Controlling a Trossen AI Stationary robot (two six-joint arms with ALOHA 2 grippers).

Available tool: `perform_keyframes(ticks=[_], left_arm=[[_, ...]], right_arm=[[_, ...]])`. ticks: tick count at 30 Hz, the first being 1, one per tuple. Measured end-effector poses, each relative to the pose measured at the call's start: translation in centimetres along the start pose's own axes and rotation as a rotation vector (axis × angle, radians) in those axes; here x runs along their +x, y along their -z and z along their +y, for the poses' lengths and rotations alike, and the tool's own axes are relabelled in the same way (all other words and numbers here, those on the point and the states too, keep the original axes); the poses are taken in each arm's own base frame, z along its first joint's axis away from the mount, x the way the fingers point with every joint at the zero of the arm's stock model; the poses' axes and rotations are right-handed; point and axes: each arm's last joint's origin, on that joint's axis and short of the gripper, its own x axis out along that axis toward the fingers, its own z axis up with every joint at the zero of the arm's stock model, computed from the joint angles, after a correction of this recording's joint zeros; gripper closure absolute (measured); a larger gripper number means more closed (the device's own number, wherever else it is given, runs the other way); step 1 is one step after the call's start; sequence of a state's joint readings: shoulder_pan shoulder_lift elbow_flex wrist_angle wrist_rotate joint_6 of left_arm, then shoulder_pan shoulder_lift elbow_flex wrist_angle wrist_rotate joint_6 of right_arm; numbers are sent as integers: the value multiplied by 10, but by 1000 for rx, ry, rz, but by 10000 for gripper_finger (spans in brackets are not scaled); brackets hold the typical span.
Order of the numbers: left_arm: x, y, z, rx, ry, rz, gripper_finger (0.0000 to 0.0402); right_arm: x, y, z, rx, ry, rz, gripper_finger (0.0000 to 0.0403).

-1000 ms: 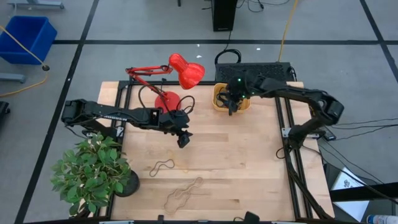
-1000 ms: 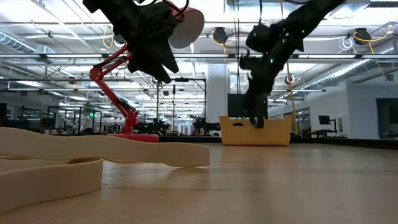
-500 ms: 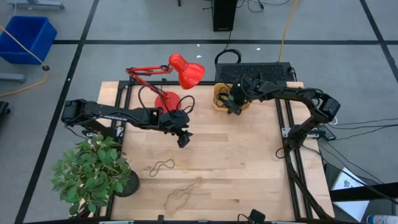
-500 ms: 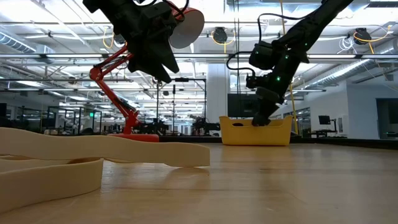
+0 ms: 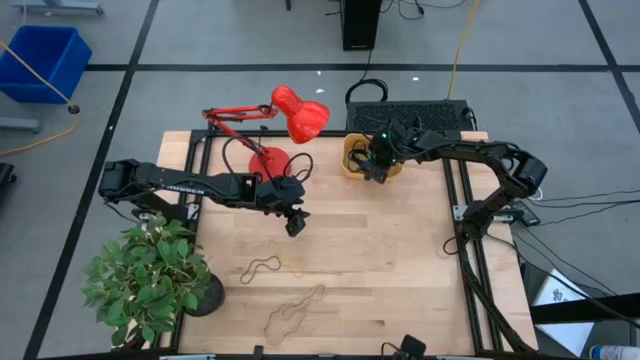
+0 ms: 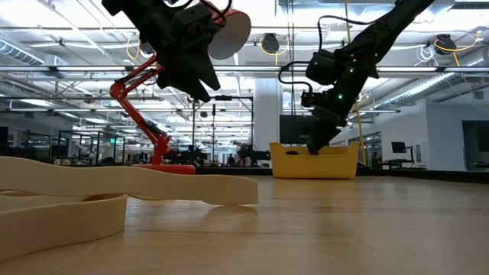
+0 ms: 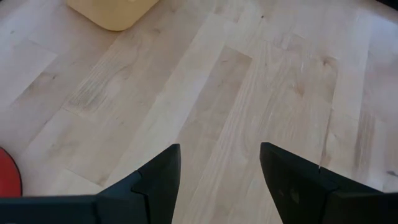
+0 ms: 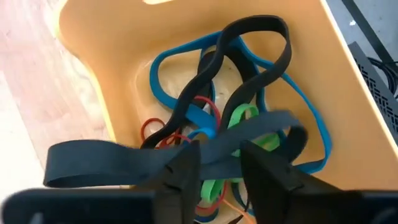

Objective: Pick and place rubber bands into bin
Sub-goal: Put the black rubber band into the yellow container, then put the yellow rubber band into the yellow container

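Right gripper point(image 8: 219, 163) part-open over glossy yellow bin point(image 8: 112, 93), flat black band point(image 8: 124, 158) draped across its fingers, tangled rubber bands point(image 8: 249, 112) partly hidden beneath, left gripper point(image 7: 217, 165) spread wide above bare wood table point(image 7: 261, 81)

rubber bands point(image 8: 211, 130) partly behind fingers point(image 8: 186, 168)

High cam: overhead, looking straight down, far enough to take in the whole counter point(image 5: 400, 260), both arms and floor around it. Low cam: at counter-top level, facing across the wood into the room; nearest thing is a tan rubber band point(image 6: 114, 187), very close to lens. Left wrist cam: points down at bare counter point(image 7: 205, 93) from close range, bin point(image 7: 109, 12) corner at frame edge. Right wrist cam: v. close, looking into the bin point(image 8: 93, 50). Shared: bin point(image 5: 352, 160) shows in all four views; red lamp point(image 5: 290, 115) in high + low point(image 6: 145, 99).
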State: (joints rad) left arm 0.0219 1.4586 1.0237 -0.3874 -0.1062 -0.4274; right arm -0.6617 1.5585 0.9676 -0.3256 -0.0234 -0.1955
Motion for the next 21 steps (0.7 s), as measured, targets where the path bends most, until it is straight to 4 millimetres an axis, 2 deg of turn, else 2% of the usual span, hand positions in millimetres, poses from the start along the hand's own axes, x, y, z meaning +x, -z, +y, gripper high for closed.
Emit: perform_keyframes(ticks=[5,9,16,21], left_arm=[[0,0,0,6,0,0,174],[0,0,0,6,0,0,174],[0,0,0,5,0,0,174],[0,0,0,4,0,0,174]], right_arm=[[0,1,-4,2,127,23,249],[-1,1,-6,3,204,43,234],[-1,2,-6,68,206,41,237],[-21,-4,-5,80,193,-38,244]])
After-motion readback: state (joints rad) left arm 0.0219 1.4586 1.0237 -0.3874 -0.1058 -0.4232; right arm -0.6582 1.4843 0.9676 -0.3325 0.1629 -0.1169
